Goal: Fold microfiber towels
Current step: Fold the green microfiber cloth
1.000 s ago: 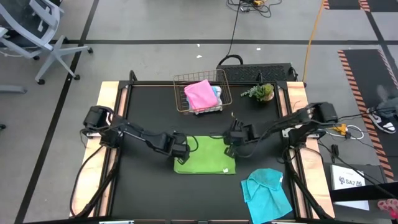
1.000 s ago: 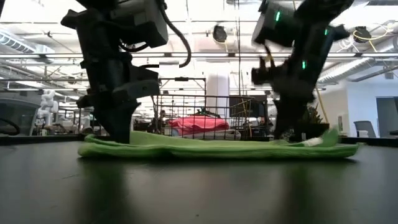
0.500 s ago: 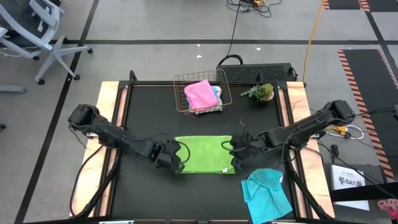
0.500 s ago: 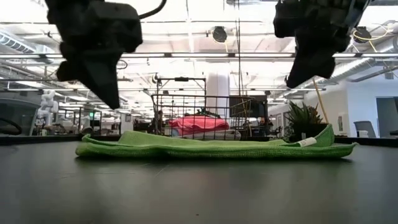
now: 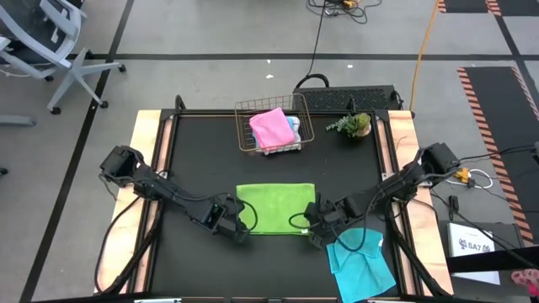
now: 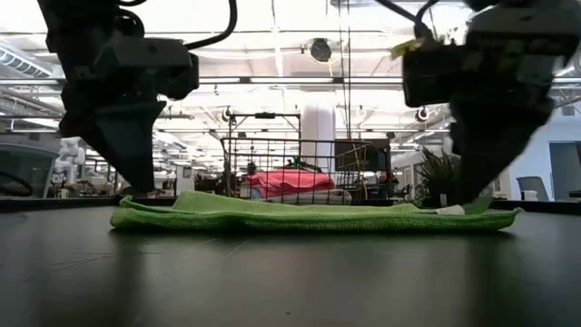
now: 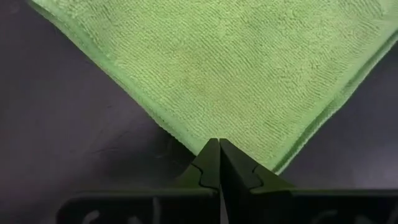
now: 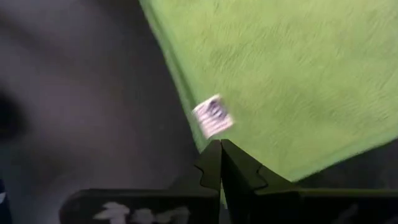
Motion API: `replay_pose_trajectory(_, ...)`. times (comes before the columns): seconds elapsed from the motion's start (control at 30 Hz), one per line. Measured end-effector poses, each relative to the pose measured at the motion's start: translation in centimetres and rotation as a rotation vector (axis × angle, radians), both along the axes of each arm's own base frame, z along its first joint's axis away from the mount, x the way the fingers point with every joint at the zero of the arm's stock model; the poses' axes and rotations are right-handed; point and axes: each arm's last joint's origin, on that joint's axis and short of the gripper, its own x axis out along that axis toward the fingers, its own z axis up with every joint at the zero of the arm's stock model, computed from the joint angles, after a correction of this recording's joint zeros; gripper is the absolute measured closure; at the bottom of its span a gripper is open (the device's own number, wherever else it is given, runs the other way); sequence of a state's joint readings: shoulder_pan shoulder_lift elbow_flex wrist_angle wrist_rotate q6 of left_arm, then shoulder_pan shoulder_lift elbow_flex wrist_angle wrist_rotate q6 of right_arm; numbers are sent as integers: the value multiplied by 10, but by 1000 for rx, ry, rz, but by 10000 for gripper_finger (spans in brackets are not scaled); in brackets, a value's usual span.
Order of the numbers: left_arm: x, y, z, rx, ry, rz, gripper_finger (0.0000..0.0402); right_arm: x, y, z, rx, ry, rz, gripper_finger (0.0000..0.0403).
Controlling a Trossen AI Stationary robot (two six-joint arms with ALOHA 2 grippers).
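A lime green towel (image 5: 275,209) lies folded flat on the black table, a long edge toward the table's near edge; its white label (image 8: 213,116) sits by its near right corner. My left gripper (image 7: 219,142) is shut, its tip over the towel's near left corner (image 5: 239,231). My right gripper (image 8: 219,143) is shut, its tip over the near right corner (image 5: 313,232). In the low view both grippers (image 6: 138,186) (image 6: 474,195) point steeply down at the towel's two ends. A cyan towel (image 5: 362,261) lies crumpled at the near right. A pink towel (image 5: 271,128) lies in the basket. My left gripper has its shut fingertips at the green towel's near left corner (image 7: 208,134), coming from above and slanting; whether they touch the cloth I cannot tell. My right gripper has its shut fingertips at the near edge beside the label (image 8: 239,155), from above; touching or just clear, I cannot tell.
A copper wire basket (image 5: 244,139) stands at the table's far middle, with a small green plant (image 5: 354,124) to its right. Wooden rails (image 5: 147,160) run along the table's left and right sides. The cyan towel lies close beside my right gripper.
Both grippers, shut throughout, have risen off the green towel's far corners, travelled toward the table's near edge above the cloth, and come down again at its near corners. The towel has kept its place and shape.
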State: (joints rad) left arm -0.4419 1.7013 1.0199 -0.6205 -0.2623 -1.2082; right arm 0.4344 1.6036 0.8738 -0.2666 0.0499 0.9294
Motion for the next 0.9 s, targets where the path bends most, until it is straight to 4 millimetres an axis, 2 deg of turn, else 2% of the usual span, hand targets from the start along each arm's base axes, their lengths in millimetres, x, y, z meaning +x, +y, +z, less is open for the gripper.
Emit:
replay_pose_trajectory(0.33, 0, 0, 0, 7, 0, -4, 400, -5, 10, 1, -8, -12, 2, 403)
replay_pose_trajectory(0.47, 0, 1, 0, 14, -1, -4, 398, 0, 6, 16, 30, -111, -17, 403)
replay_pose_trajectory(0.6, 1, 1, 0, 12, -8, -5, 399, 0, 0, 25, -35, -167, -29, 403)
replay_pose_trajectory(0.73, 2, 1, 1, 2, -18, 8, 400, -2, -3, 20, -59, -121, -29, 403)
replay_pose_trajectory(0.9, 3, -10, 3, -57, -65, -7, 400, -6, -5, 16, -86, -63, -27, 403)
